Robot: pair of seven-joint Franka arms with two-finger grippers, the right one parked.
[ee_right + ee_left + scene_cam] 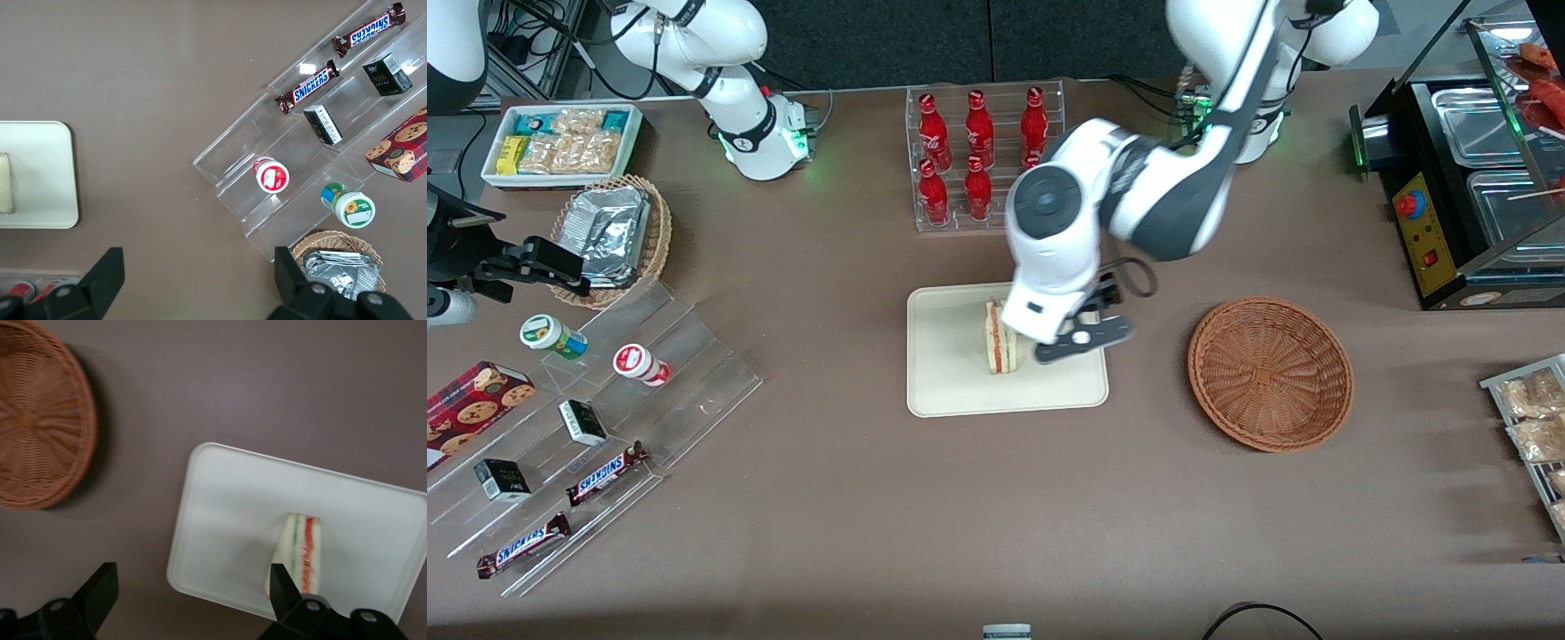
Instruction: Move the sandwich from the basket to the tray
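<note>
Sandwich (1000, 338) standing on its edge on the cream tray (951, 391), cut face with red and green filling turned up, near the tray's middle; the reddish-brown wicker basket (1270, 373) lies empty, well apart, toward the working arm's end of the table. The left arm's gripper (190, 597) hangs above the tray with its jaws spread wide and nothing between them, as the wrist view shows: one black finger (283, 587) overlaps the sandwich's near end in that view, the other (99, 590) stands out over bare tabletop. The sandwich thus lies well below one finger rather than between the two, and that finger does not touch the bread. Principal hazard, judged from this pose: the wedge stands on a narrow base, so a knock could topple it flat or push it toward the tray's rim. The gripper now hangs too high to do this. The placement itself appears complete.
</note>
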